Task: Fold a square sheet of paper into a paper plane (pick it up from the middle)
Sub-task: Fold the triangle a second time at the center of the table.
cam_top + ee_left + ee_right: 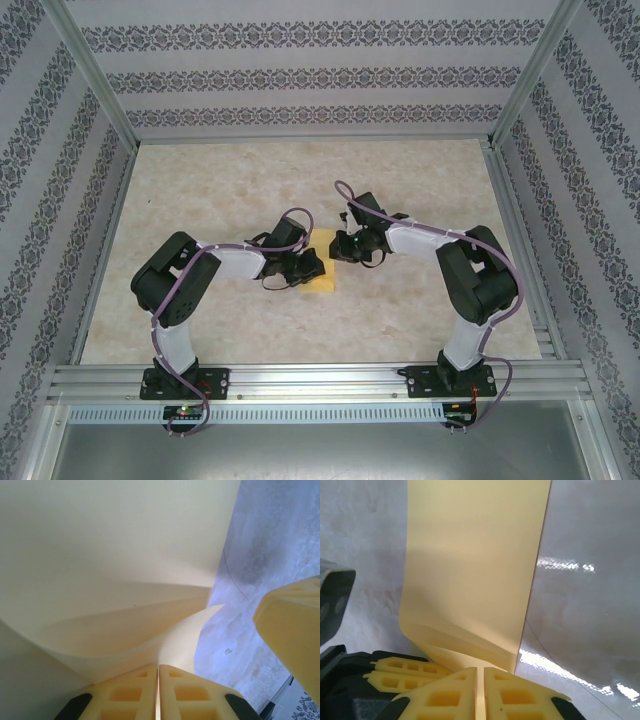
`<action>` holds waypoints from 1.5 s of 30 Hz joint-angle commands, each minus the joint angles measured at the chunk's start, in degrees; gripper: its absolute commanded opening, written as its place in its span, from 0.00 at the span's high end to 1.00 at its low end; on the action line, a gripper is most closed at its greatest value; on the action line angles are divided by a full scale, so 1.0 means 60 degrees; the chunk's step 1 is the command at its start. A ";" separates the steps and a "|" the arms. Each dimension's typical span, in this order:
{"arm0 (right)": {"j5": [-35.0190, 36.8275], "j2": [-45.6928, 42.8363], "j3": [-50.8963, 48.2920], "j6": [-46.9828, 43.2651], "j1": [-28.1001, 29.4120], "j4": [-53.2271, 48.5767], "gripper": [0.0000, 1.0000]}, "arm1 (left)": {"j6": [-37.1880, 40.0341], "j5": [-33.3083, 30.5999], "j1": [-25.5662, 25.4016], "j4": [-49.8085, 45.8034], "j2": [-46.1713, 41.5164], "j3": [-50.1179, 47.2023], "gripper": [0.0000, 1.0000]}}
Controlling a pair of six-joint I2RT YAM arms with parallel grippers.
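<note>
While the left jaws are pinched shut on the sheet and the right jaws are still slightly open, it sits between them, midway up the counter, left jaws on its left edge, right jaws on its right. Its long axis runs away from the near edge (a curl shows by the left pinch), so neither pair looks nearer for creasing.

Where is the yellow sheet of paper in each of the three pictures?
Top view: the paper is at the centre, over the table.
Left wrist view: the paper spans the upper left, curling downward.
Right wrist view: the paper rises up the middle.
Shared landmark: the pale marbled table.
</note>
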 commanded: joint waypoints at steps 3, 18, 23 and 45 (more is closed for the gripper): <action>0.0000 0.0242 0.0068 -0.0033 0.0215 0.0036 0.91 | -0.0172 -0.0369 -0.0105 -0.0433 0.0139 -0.0111 0.89; 0.0411 0.1209 0.0267 -0.0449 0.0226 -0.0482 0.92 | -0.0026 -0.0153 -0.0093 -0.0108 -0.0354 0.0003 0.89; 0.0660 0.1293 0.0193 -0.0679 0.0226 -0.0674 0.93 | 0.0496 -0.0674 0.0047 -0.0606 -0.0794 0.0328 0.88; 0.1218 0.1811 0.0098 -0.1085 0.0269 -0.1082 0.94 | 0.0872 -0.1909 0.0276 -0.2546 0.0141 0.0912 0.89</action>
